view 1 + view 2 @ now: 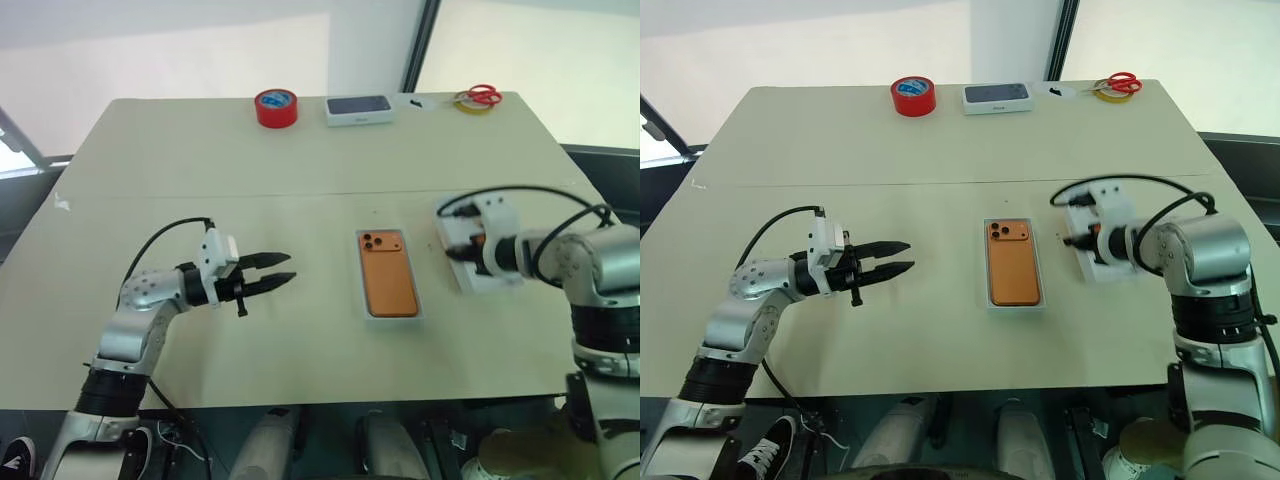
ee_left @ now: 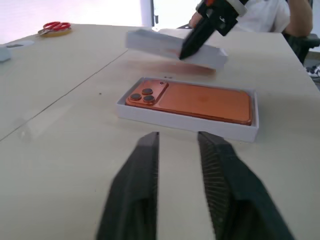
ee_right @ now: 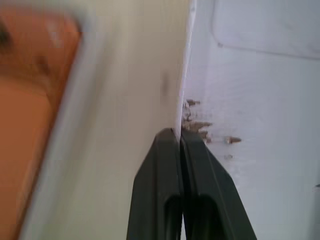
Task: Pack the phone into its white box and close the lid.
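Head view: your phone [image 1: 389, 281] lies camera-side up inside the white box [image 1: 391, 316], mid-table and just ahead of you. Your left gripper [image 1: 284, 270] hangs level over the bare table [image 1: 200, 150], well to the left of the box, pointing toward it, holding nothing. Your right gripper [image 1: 1077, 240] sits at the lid [image 1: 1102, 268], which lies just right of the box. Along the far edge: a red tape roll [image 1: 275, 107], a second white box printed with a dark phone [image 1: 359, 110], and red-handled scissors [image 1: 484, 94].

Left wrist view: your fingers [image 2: 137, 190] stand a narrow gap apart with nothing between them. Beyond them sits the box with the phone in it; behind that, the right gripper's black fingers [image 2: 192, 42] pinch the lid's near wall, and the lid looks raised off the table on that side.

Right wrist view: your fingers [image 3: 162, 185] are clenched tight on the lid's thin wall [image 3: 186, 80]; white inside to one side, orange blur to the other.
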`<act>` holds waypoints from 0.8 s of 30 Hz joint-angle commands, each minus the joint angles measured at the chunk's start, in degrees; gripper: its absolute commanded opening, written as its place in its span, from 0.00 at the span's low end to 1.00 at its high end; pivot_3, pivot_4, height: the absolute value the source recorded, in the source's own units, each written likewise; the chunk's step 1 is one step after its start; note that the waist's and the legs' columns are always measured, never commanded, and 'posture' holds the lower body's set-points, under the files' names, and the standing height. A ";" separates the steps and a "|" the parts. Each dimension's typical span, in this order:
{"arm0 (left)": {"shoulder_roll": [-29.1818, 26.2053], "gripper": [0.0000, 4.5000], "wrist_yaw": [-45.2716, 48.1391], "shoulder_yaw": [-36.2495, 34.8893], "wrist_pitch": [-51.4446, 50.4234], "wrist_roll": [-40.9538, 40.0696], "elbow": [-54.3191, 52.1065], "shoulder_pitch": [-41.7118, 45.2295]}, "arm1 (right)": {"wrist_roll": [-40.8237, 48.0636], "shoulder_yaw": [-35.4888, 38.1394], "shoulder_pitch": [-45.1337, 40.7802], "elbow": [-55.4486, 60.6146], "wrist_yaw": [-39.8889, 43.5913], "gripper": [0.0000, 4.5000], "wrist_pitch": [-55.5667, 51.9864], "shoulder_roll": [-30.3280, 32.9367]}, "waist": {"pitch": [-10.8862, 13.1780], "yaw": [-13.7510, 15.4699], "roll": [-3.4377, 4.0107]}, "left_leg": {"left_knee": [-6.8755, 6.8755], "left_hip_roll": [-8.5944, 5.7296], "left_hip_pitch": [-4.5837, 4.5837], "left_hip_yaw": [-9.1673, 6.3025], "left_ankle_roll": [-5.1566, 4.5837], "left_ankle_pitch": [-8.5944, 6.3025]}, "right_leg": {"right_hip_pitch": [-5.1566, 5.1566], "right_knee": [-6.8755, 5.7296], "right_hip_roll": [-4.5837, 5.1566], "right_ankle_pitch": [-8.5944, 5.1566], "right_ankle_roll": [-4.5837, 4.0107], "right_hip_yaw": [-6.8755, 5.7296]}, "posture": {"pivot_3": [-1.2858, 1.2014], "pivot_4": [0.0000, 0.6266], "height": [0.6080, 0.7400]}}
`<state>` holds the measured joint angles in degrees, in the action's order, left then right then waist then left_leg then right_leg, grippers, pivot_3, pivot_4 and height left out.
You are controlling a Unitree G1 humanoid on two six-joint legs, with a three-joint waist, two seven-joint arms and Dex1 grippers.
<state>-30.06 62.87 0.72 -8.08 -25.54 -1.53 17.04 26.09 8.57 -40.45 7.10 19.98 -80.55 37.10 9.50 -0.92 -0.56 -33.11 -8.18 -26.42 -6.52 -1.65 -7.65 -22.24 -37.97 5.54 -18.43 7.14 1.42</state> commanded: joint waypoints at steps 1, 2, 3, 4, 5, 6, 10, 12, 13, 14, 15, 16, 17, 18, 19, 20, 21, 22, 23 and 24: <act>0.98 0.01 -2.57 -1.37 -0.67 -0.60 -0.98 0.99 | 6.26 9.14 -2.63 6.59 -0.09 0.00 4.39 -9.33 | 0.00 0.05 0.00 | 0.04 0.00 0.00 -0.01 0.02 0.02 | -0.01 -0.02 -0.01 0.00 0.00 0.00 | 0.52 0.24 1.00; 1.27 0.01 -3.03 -1.22 -0.69 -0.47 -1.06 1.01 | 9.03 11.33 -2.66 9.06 0.19 0.00 4.30 -12.79 | 0.00 0.06 0.00 | 0.04 0.01 0.00 -0.03 0.04 0.04 | -0.01 -0.04 -0.02 0.00 0.00 0.00 | 0.52 0.24 1.00; 1.57 0.01 -3.46 -1.02 -0.29 -0.14 -1.17 1.00 | 12.18 13.70 -2.47 11.28 0.35 0.00 2.13 -16.28 | 0.00 0.05 0.00 | 0.05 0.01 0.00 -0.05 0.06 0.06 | -0.02 -0.06 -0.03 0.00 0.00 0.00 | 0.52 0.24 1.00; 1.89 0.01 -4.13 -0.90 -0.05 0.20 -1.39 0.89 | 14.77 15.48 -1.78 13.62 -0.06 0.00 -1.18 -19.78 | 0.00 0.06 0.00 | 0.06 0.01 0.00 -0.05 0.08 0.07 | -0.05 -0.10 -0.04 0.00 0.00 0.01 | 0.52 0.24 1.00; 2.07 0.01 -4.46 -0.72 -0.04 0.35 -1.56 0.83 | 17.34 17.10 -1.01 15.57 -0.40 0.00 -4.01 -22.89 | 0.00 0.08 0.00 | 0.04 0.01 0.00 -0.06 0.10 0.10 | -0.07 -0.15 -0.04 0.00 0.00 0.00 | 0.52 0.24 1.00; 2.17 0.01 -4.68 -0.61 -0.05 0.42 -1.67 0.80 | 18.91 18.32 -0.59 16.90 -0.85 0.00 -6.14 -25.00 | 0.00 0.22 0.00 | 0.04 0.01 0.00 -0.07 0.11 0.10 | -0.06 -0.17 -0.05 0.01 0.00 0.00 | 0.52 0.24 1.00; 2.23 0.01 -5.26 0.02 0.20 1.04 -2.45 0.71 | 37.08 26.34 1.44 13.73 -6.10 0.00 -11.95 -33.94 | -0.03 0.39 -0.01 | 0.02 -0.01 0.02 -0.07 0.24 0.03 | -0.03 -0.17 -0.06 0.04 -0.07 -0.01 | 0.52 0.24 1.00; 2.11 0.01 -5.02 0.09 -0.32 0.73 -2.59 0.77 | 49.11 25.60 3.86 8.03 -11.58 0.00 -11.95 -32.30 | -0.03 0.26 0.02 | 0.03 -0.01 0.02 -0.06 0.24 0.02 | -0.04 -0.17 -0.06 0.05 -0.08 0.00 | 0.52 0.24 1.00; 2.08 0.01 -4.95 0.13 -0.26 0.74 -2.66 0.79 | 53.14 24.37 4.90 6.94 -13.18 0.00 -11.95 -30.74 | -0.03 0.24 0.02 | 0.04 -0.02 0.02 -0.05 0.24 0.02 | -0.04 -0.16 -0.05 0.05 -0.08 0.01 | 0.52 0.24 1.00; 2.12 0.01 -4.82 0.19 -0.18 0.64 -2.92 0.77 | 58.78 22.49 6.21 5.67 -15.44 0.00 -11.45 -29.00 | -0.02 0.22 0.03 | 0.06 -0.02 0.02 -0.05 0.24 0.02 | -0.04 -0.16 -0.05 0.05 -0.08 0.00 | 0.52 0.24 1.00; 2.17 0.01 -4.71 0.27 -0.26 0.48 -3.24 0.71 | 65.43 18.85 8.13 4.83 -18.19 0.00 -9.50 -26.03 | -0.02 0.18 0.03 | 0.07 -0.01 0.02 -0.04 0.24 0.02 | -0.07 -0.15 -0.04 0.04 -0.09 0.00 | 0.52 0.24 1.00; 2.27 0.01 -4.69 0.40 -0.37 0.38 -3.54 0.69 | 70.89 15.08 10.05 4.58 -20.54 0.00 -7.72 -22.93 | -0.02 0.11 0.05 | 0.09 -0.01 0.02 -0.04 0.23 0.03 | -0.07 -0.15 -0.03 0.04 -0.09 0.01 | 0.52 0.24 1.00; 2.44 0.01 -4.77 0.57 -0.47 0.36 -3.80 0.69 | 75.38 11.30 11.94 4.65 -22.93 0.00 -5.60 -19.74 | -0.02 0.00 0.05 | 0.10 -0.01 0.02 -0.04 0.20 0.05 | -0.08 -0.14 -0.01 0.04 -0.09 0.01 | 0.52 0.24 1.00; 2.67 0.01 -4.71 0.78 -0.50 0.20 -4.12 0.64 | 79.46 7.80 13.66 4.60 -25.62 0.00 -2.71 -16.96 | -0.02 -0.08 0.04 | 0.10 0.00 0.02 -0.04 0.13 0.09 | -0.08 -0.13 -0.01 0.03 -0.10 0.02 | 0.52 0.24 1.00; 2.95 0.01 -4.65 1.07 -0.64 0.01 -4.59 0.54 | 83.11 4.46 14.89 3.87 -27.99 0.00 0.12 -14.47 | -0.02 -0.21 0.04 | 0.10 0.01 0.01 -0.03 0.12 0.09 | -0.08 -0.12 -0.01 0.03 -0.10 0.03 | 0.52 0.24 1.00; 3.30 0.01 -4.76 1.42 -0.73 0.04 -5.09 0.38 | 85.38 1.69 15.57 3.38 -29.99 0.00 2.39 -12.36 | -0.02 -0.34 0.04 | 0.10 0.02 0.01 -0.03 0.11 0.10 | -0.07 -0.12 0.00 0.02 -0.11 0.04 | 0.52 0.24 1.00; 3.62 0.01 -4.89 1.68 -0.86 0.15 -5.38 0.33 | 86.55 -0.24 15.79 3.22 -30.70 0.00 4.22 -10.92 | -0.02 -0.43 0.04 | 0.09 0.04 0.02 -0.01 0.10 0.10 | -0.07 -0.12 0.00 -0.02 -0.18 0.05 | 0.52 0.24 1.00; 3.97 0.01 -4.89 1.89 -1.07 0.09 -5.56 0.34 | 86.91 -1.67 15.60 3.09 -29.70 0.00 5.24 -9.93 | -0.02 -0.44 0.04 | 0.09 0.06 0.01 -0.01 0.10 0.10 | -0.07 -0.11 0.00 -0.08 -0.29 0.05 | 0.52 0.24 1.00; 4.25 0.01 -4.97 2.25 -1.01 0.37 -5.73 0.27 | 86.91 -2.72 14.81 2.38 -29.26 0.00 6.33 -9.81 | -0.02 -0.38 0.04 | 0.09 0.07 0.02 -0.01 0.10 0.10 | -0.06 -0.10 -0.01 -0.08 -0.29 0.04 | 0.52 0.24 1.00; 4.48 0.01 -5.00 2.56 -0.85 0.65 -5.85 0.18 | 86.91 -3.59 13.87 1.37 -29.70 0.00 7.56 -9.89 | -0.03 -0.35 0.04 | 0.09 0.07 0.02 -0.01 0.09 0.10 | -0.06 -0.09 -0.02 -0.08 -0.29 0.04 | 0.52 0.24 1.00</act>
<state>-25.68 57.93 3.02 -9.27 -24.40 -5.36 17.49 110.38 5.92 -24.58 8.80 -9.81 -75.87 27.11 9.47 -1.27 -0.52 -33.02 -8.10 -26.40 -6.53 -1.56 -7.54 -22.29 -38.04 5.50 -18.51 6.85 1.46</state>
